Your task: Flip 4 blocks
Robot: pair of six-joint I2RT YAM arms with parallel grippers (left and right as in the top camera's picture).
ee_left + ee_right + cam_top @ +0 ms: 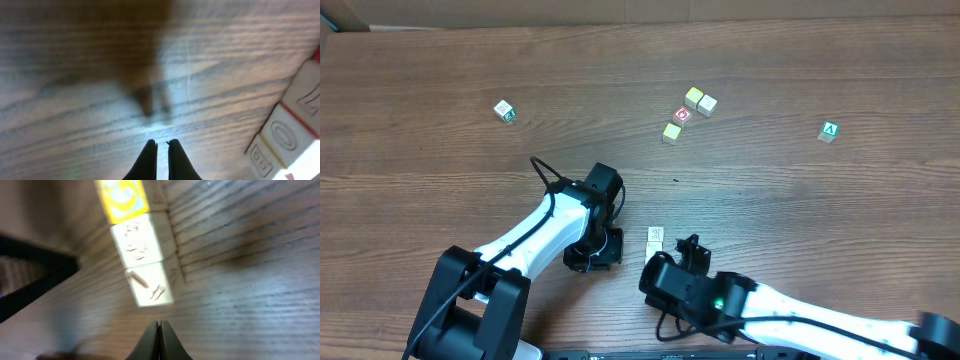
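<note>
A short row of pale cream blocks lies on the wooden table between my two grippers. In the right wrist view the row runs away from the fingertips, with a yellow-faced cube at its far end. My right gripper is shut and empty just short of the nearest block. The left wrist view catches the row at its right edge. My left gripper is shut, holds nothing and stands apart from the row. From overhead, the left gripper is left of the row and the right gripper is right of it.
Further back stand two cream cubes, a cube with a red-and-white ring face and a yellowish cube. Cubes with green marks sit at the far left and far right.
</note>
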